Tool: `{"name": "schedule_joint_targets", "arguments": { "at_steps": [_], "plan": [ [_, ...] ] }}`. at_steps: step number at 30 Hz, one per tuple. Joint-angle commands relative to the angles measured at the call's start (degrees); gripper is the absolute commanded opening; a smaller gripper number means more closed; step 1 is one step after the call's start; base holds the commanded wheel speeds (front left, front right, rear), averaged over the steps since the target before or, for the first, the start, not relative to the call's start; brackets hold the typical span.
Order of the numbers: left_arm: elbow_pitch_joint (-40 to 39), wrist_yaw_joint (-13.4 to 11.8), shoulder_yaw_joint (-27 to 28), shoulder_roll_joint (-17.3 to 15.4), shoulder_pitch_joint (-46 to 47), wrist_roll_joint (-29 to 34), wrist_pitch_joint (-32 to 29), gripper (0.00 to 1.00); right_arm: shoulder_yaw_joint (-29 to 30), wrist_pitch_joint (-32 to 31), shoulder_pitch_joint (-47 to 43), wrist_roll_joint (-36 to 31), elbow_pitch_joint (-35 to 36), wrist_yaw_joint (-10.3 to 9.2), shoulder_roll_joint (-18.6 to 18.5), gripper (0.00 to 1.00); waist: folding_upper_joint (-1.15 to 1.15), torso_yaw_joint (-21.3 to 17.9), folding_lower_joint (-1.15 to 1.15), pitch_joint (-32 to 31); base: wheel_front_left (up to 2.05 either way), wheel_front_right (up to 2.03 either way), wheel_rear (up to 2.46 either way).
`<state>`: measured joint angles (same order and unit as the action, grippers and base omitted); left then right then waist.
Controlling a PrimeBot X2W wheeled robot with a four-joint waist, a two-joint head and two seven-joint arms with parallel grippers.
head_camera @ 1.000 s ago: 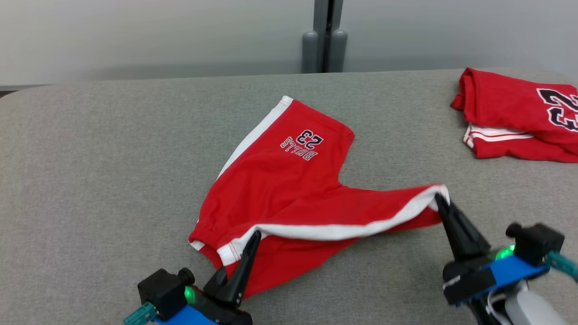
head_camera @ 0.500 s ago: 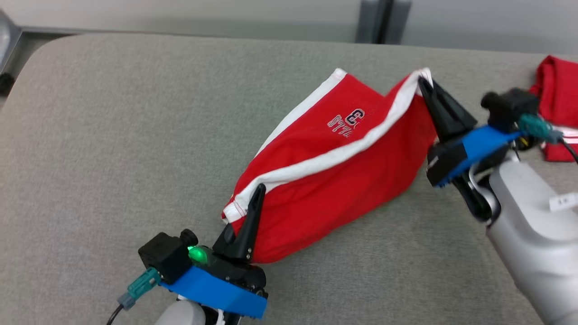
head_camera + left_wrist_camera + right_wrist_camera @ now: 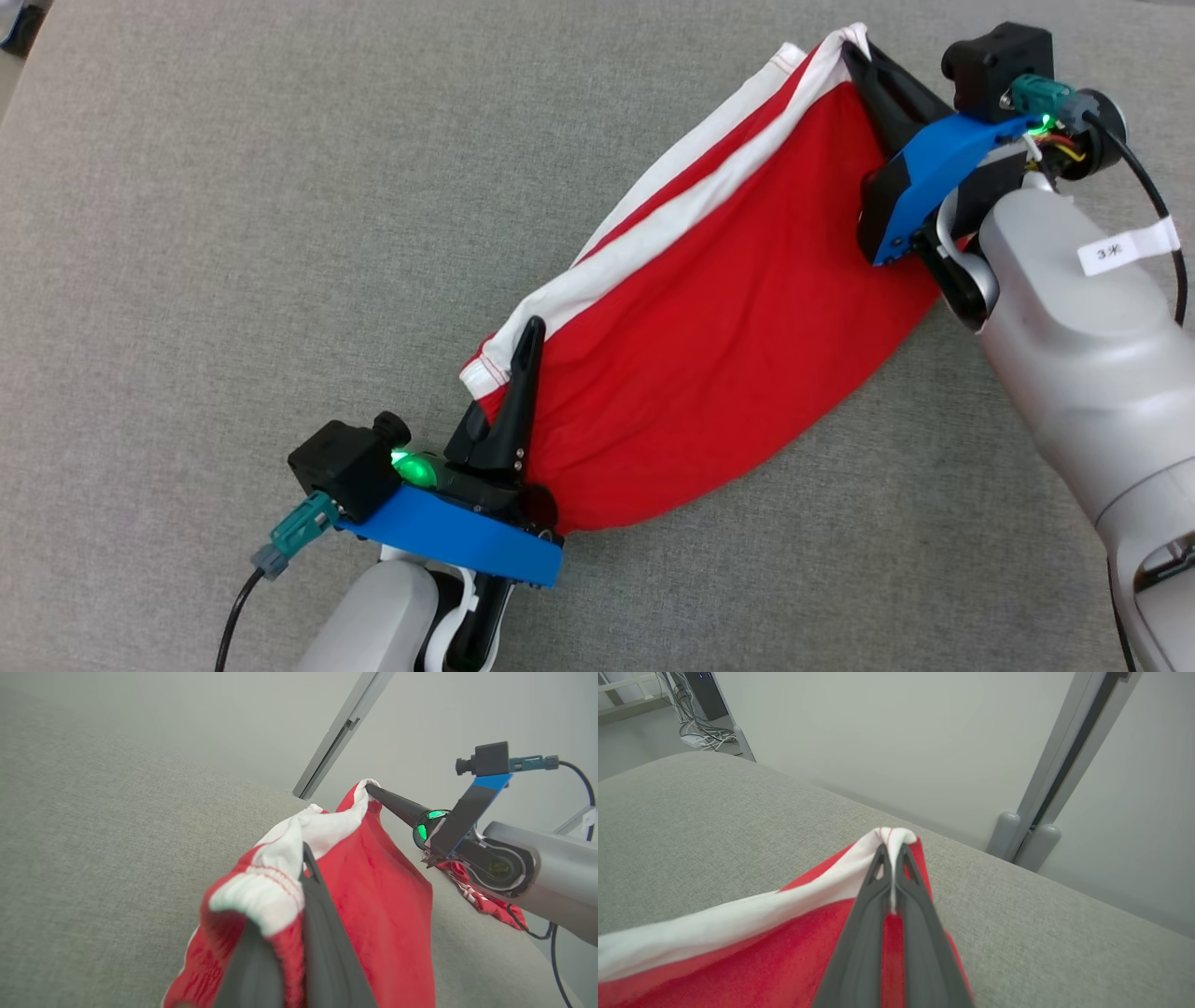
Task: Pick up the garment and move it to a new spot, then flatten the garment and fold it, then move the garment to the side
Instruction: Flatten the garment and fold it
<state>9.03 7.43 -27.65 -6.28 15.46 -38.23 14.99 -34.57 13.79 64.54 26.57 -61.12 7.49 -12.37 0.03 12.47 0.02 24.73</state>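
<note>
The garment is a pair of red shorts with white side stripes, stretched between my two grippers above the grey table, its lower part sagging onto the cloth surface. My left gripper is shut on the white-edged corner at the lower left; the left wrist view shows that corner pinched between the fingers. My right gripper is shut on the other white corner at the upper right, and in the right wrist view the white hem sits clamped between my fingertips. The garment hangs down from there.
The grey fabric-covered table spreads all around. A second red garment lies on the table behind my right arm in the left wrist view. A wall and a grey post stand beyond the far edge.
The head camera has tilted down and turned. Both grippers have carried the garment sideways and slightly down, folding the right leg across the printed leg, so the number print is now hidden.
</note>
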Motion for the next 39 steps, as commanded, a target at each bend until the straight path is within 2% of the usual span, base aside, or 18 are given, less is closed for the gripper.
{"name": "schedule_joint_targets", "arguments": {
  "at_steps": [1, 9, 10, 11, 12, 21, 31, 35, 39],
  "plan": [
    [0.18, 0.09, 0.57, 0.38, 1.49, 0.50, 0.24, 0.00, -0.43, 0.56, 2.37, -0.62, -2.27, 0.01, 0.33, 0.00, -0.03, 0.93, -0.02, 1.28, 0.00, 0.00, 0.00],
    [1.61, 0.10, 0.60, 1.13, 2.95, 0.99, 0.25, 0.00, -1.46, 1.11, 6.64, -0.89, -8.29, 0.01, 1.43, 0.00, -0.03, 1.64, -0.02, 3.00, 0.00, 0.00, 0.00],
    [2.37, 0.10, 0.07, 1.36, 3.56, 1.00, 0.24, 0.19, -2.32, 1.08, 6.99, -1.30, -9.21, 0.01, 1.58, 0.25, -0.03, 1.91, -0.02, 3.17, 0.00, 0.00, 0.00],
    [2.76, 0.10, -0.12, 1.45, 3.92, 0.96, 0.24, 0.84, -2.56, 1.13, 7.16, -1.32, -9.54, 0.01, 1.41, 0.92, -0.03, 2.15, -0.02, 3.24, 0.00, 0.00, 0.00],
    [3.09, 0.10, -0.21, 1.49, 4.14, 1.00, 0.24, 1.00, -2.67, 1.20, 7.29, -1.21, -9.73, 0.01, 1.36, 1.00, -0.03, 2.25, -0.02, 3.26, 0.00, 0.00, 0.00],
    [4.29, 0.10, 0.31, 0.43, 2.47, 4.40, 0.25, 1.00, -3.46, 1.39, 4.74, -0.01, -11.02, 0.01, 0.97, 1.00, -0.03, 2.66, -0.02, 1.27, 0.00, 0.00, 0.00],
    [2.81, 0.10, 1.81, -2.80, -4.03, 7.76, 0.24, 1.00, -4.40, 1.42, -0.72, 2.96, -10.14, 0.01, -2.67, 1.00, -0.03, 4.19, -0.02, -2.93, 0.00, 0.00, 0.00],
    [1.25, 0.10, 5.60, -3.03, -6.06, 10.25, 0.24, 1.00, -4.86, 1.42, -2.74, 3.97, -10.24, 0.01, -3.89, 1.00, -0.03, 4.87, -0.02, -3.82, 0.00, 0.00, 0.00],
    [-1.32, 0.09, 13.46, -1.01, -7.78, 12.87, 0.24, 1.00, -5.96, 1.14, -4.58, 5.03, -10.66, 0.01, -4.77, 1.00, -0.03, 5.45, -0.02, -4.31, 0.00, 0.00, 0.00]
  ]
}}
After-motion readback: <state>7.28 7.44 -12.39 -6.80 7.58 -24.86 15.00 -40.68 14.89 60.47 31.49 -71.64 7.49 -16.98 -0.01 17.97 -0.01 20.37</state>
